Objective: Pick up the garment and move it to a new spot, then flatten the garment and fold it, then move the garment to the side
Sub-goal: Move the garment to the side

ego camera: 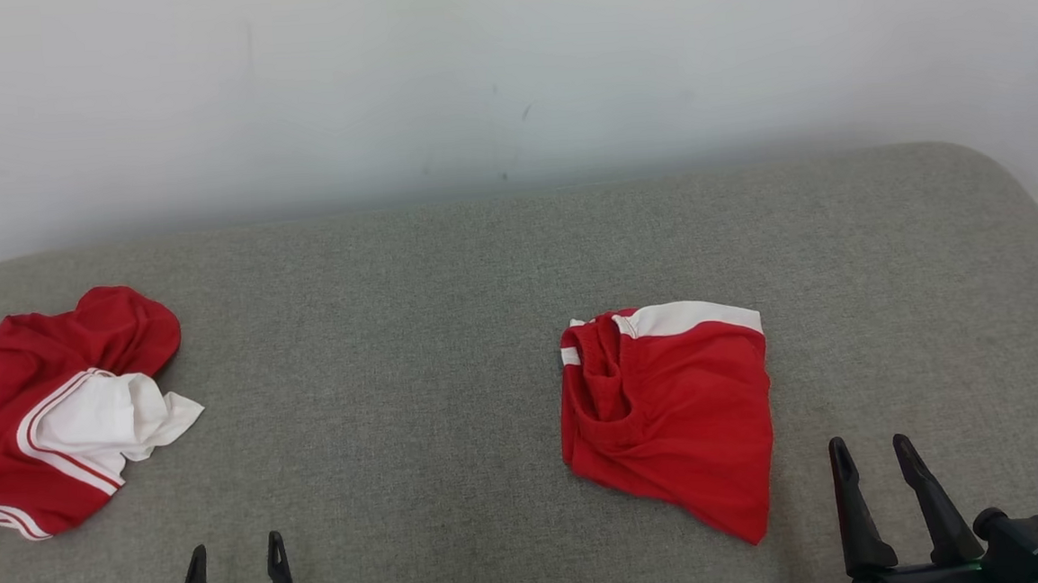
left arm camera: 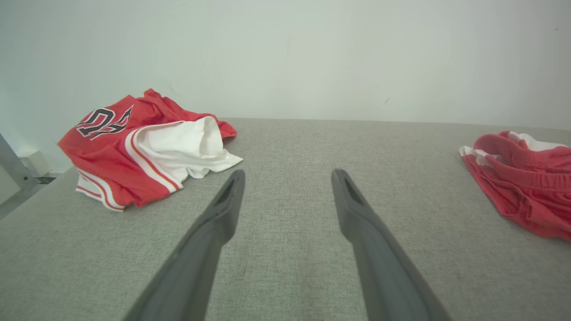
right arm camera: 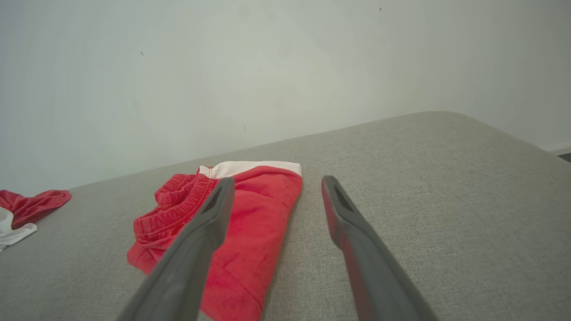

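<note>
A red garment with a white band [ego camera: 679, 408], folded into a compact block, lies flat on the grey fabric surface [ego camera: 395, 335] right of centre; its elastic waistband [right arm camera: 178, 200] shows in the right wrist view. My right gripper [ego camera: 871, 446] is open and empty just right of it, near the front edge, and its left finger overlaps the red cloth [right arm camera: 258, 218] in the right wrist view. My left gripper [ego camera: 235, 548] is open at the lower left with bare surface between its fingers [left arm camera: 287, 176]. A crumpled red and white garment [ego camera: 49, 410] lies at the far left.
The crumpled garment [left arm camera: 134, 147] carries dark numerals and white lining and sits near the surface's left edge. A pale wall [ego camera: 506, 76] rises behind the surface. The surface's rounded right corner [ego camera: 1018, 207] drops off to the floor.
</note>
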